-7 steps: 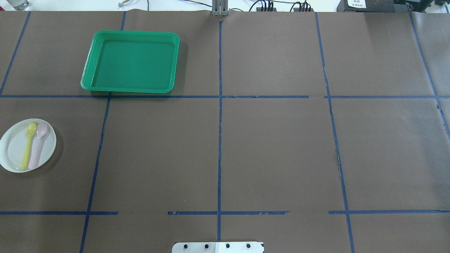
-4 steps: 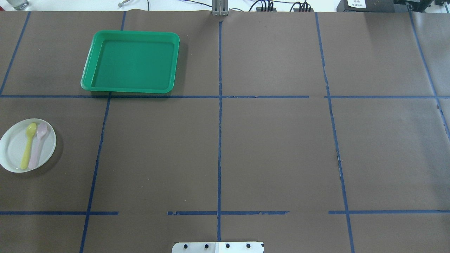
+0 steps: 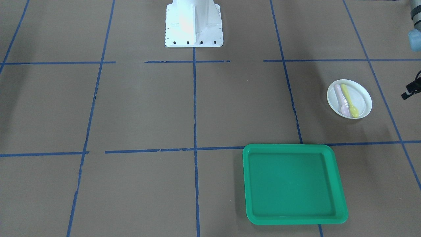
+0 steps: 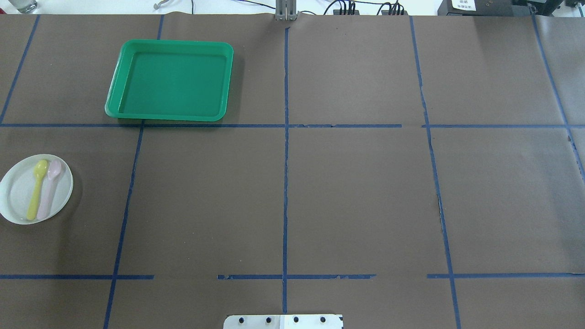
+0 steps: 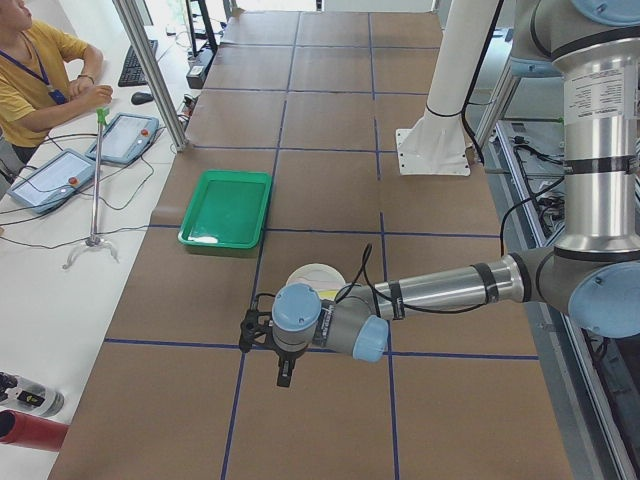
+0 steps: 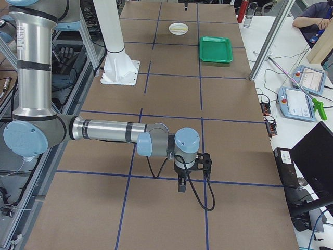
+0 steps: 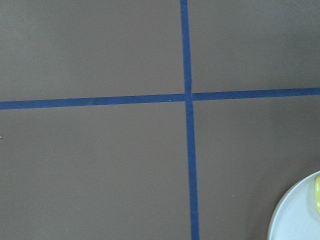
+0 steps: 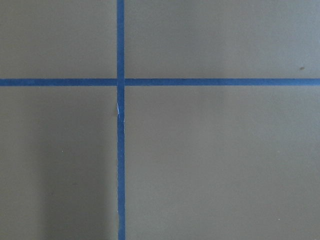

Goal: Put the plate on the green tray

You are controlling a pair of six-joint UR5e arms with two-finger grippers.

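The white plate lies on the table at the left edge and carries a yellow spoon and a pink spoon. It also shows in the front view and, as a sliver, in the left wrist view. The green tray lies bare, farther back and to the right of the plate, apart from it. My left gripper hangs over the table just beyond the plate's outer side. My right gripper hangs over the table's far right end. I cannot tell whether either gripper is open or shut.
The robot's white base plate stands at the near middle edge. Blue tape lines cross the brown table cover. An operator, teach pendants and a metal post are beyond the table's far side.
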